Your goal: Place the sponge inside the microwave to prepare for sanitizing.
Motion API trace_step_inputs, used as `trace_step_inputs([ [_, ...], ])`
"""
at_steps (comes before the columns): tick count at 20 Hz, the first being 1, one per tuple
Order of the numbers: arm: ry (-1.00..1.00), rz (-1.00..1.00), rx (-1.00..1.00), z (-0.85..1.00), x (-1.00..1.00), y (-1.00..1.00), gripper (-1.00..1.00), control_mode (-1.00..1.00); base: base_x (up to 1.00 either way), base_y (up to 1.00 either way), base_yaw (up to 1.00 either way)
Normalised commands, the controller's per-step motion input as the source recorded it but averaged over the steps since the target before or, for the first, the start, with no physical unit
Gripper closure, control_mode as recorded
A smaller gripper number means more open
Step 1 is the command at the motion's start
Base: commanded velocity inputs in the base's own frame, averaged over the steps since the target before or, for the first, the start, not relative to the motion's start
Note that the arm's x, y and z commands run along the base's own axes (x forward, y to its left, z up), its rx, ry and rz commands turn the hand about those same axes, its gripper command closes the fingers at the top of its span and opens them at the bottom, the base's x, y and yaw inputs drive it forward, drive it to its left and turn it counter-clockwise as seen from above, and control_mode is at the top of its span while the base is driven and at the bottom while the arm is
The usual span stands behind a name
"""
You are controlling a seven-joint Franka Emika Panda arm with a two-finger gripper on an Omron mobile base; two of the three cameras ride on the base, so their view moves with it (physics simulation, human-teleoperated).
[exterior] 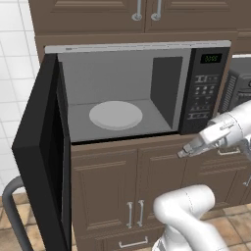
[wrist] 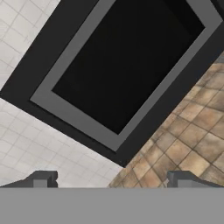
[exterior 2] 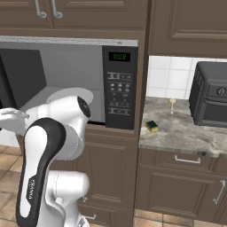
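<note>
Clearly the microwave (exterior: 122, 93) has been made ready first: its door (exterior: 41, 152) hangs swung fully out to the left, well left of the gripper (wrist: 111, 179), so that the grey cavity and its white turntable (exterior: 115, 115) lie open to receive something. The gripper stands with its jaws spread wide and nothing between them, which suits a hand that has finished with the door and has yet to fetch anything; in the hand view it looks straight at the door's grey-framed window (wrist: 127, 65), with tiled floor (wrist: 183, 144) beyond. Its exact tip is hard to make out in the left base view, probably just below the keypad (exterior: 203, 93). Far to the gripper's right, the sponge (exterior 2: 152, 126) lies flat on the stone counter (exterior 2: 186, 133), near its front edge, untouched, with the dark toaster oven (exterior 2: 210, 95) further right.
</note>
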Motion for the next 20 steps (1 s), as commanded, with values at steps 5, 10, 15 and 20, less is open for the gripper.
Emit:
trace_step_inputs([
  [5,0.0,0.01,0.0,0.01,-0.05,-0.72,-1.0,-1.0,0.0,0.0,0.0],
  [10,0.0,0.0,0.0,0.0,-0.02,-0.72,-1.0,-1.0,0.0,0.0,0.0],
  [15,0.0,0.0,0.0,0.01,0.0,-0.67,-1.0,-1.0,0.0,0.0,0.0],
  [20,0.0,0.0,0.0,0.01,0.0,-0.6,-1.0,-1.0,0.0,0.0,0.0],
])
